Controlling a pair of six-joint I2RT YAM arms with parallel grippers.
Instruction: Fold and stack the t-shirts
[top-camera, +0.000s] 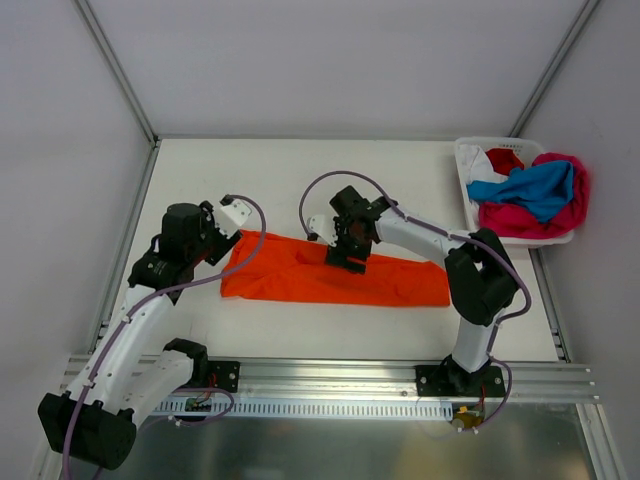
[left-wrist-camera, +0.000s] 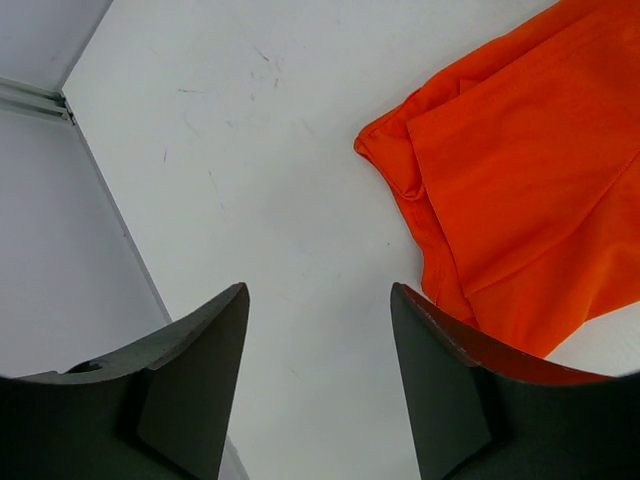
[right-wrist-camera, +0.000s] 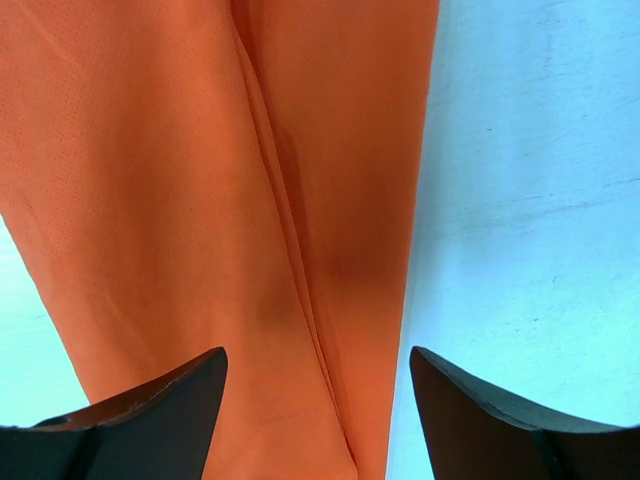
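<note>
An orange t-shirt (top-camera: 330, 275) is lying folded into a long band, running left to right across the middle of the white table (top-camera: 300, 180). The left gripper (top-camera: 228, 215) is hanging just past the band's left end; in the left wrist view its dark fingers (left-wrist-camera: 200, 350) are standing well apart with nothing between them but bare tabletop (left-wrist-camera: 250, 150), and the shirt's layered end (left-wrist-camera: 520, 170) is showing off to the right, beyond the right finger. The right gripper (top-camera: 348, 255) is pointing down over the band's far edge near its middle. In the right wrist view its jaws are spreading wide over the orange cloth (right-wrist-camera: 200, 180), with a lengthwise crease running between the fingertips (right-wrist-camera: 170, 400) and nothing pinched; whether the tips are touching the fabric is not clear. Bare table (right-wrist-camera: 530, 200) is showing on the right of that view. At the far right corner a white plastic basket (top-camera: 497, 141) is holding more shirts in a loose heap: a blue one (top-camera: 535, 190) is draping over a magenta-pink one (top-camera: 520, 220), with a red one (top-camera: 505, 160) and a white one (top-camera: 478, 160) behind them.
</note>
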